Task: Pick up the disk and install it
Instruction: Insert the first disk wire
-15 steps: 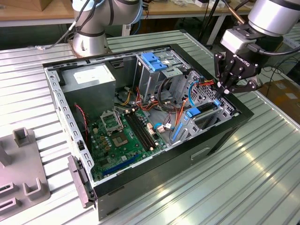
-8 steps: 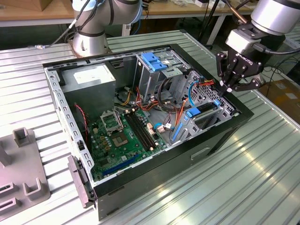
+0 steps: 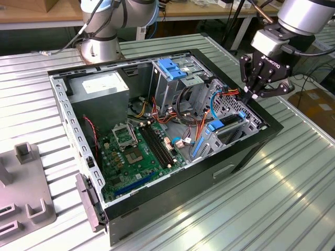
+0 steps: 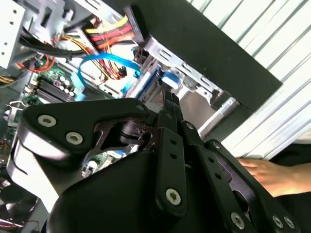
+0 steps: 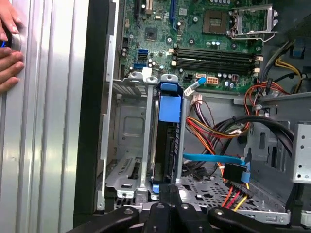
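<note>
The disk (image 5: 169, 109) stands on edge in a slot of the grey metal drive cage (image 5: 125, 126) at the case's corner, its blue carrier rail facing up. The same blue rail (image 3: 216, 125) sits in the cage on the exterior view's right. My gripper (image 3: 250, 95) hangs just above the far end of that cage, its fingers pressed together with nothing between them. In both wrist views the fingertips (image 5: 168, 188) (image 4: 170, 99) point down at the end of the disk's slot; whether they touch the disk I cannot tell.
The open computer case (image 3: 251, 157) lies on a ribbed metal table (image 3: 293, 198), motherboard (image 3: 133, 149) exposed. A wider blue bracket (image 3: 171, 68) tops another cage. Loose cables (image 5: 228, 177) run beside the slot. A person's hands (image 5: 7, 43) rest on the table by the case.
</note>
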Robot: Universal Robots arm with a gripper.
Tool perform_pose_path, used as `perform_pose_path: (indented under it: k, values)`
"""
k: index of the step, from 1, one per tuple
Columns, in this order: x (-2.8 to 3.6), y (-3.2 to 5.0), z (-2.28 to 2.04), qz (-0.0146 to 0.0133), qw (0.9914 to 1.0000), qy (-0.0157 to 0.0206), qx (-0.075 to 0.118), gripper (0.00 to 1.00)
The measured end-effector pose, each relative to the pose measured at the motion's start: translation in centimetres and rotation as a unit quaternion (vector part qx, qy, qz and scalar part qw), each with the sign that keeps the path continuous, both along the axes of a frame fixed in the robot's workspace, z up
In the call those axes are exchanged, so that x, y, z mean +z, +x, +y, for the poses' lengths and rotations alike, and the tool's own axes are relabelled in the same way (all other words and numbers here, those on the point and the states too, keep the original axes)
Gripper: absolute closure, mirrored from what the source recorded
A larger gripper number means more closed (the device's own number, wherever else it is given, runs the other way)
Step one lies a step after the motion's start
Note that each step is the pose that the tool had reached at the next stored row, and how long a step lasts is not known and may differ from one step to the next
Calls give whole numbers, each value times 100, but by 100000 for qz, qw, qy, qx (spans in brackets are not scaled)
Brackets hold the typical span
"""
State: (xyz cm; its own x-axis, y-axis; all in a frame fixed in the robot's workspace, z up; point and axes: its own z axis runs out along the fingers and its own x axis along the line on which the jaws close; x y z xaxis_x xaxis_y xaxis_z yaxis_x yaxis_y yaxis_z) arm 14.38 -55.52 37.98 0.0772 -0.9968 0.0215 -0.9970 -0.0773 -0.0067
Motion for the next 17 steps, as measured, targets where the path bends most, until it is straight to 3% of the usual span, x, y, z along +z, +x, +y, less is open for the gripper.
perform_pose_path:
  k: [3,5,6,9,11,12,14,17]
  values:
    - [0,22,90,1,100000,-19,92,90]
    - [0,32,204,0,100000,-43,244,90]
    - [1,38,231,3,99999,-46,417,90]
    - [-1,42,239,0,99985,-39,1705,90]
    - [-1,43,240,0,99931,-36,3726,90]
    - [0,44,241,0,99840,-43,5662,90]
    - [0,44,241,-1,99706,-47,7667,90]
    - [-1,129,248,-3,99644,-50,8429,90]
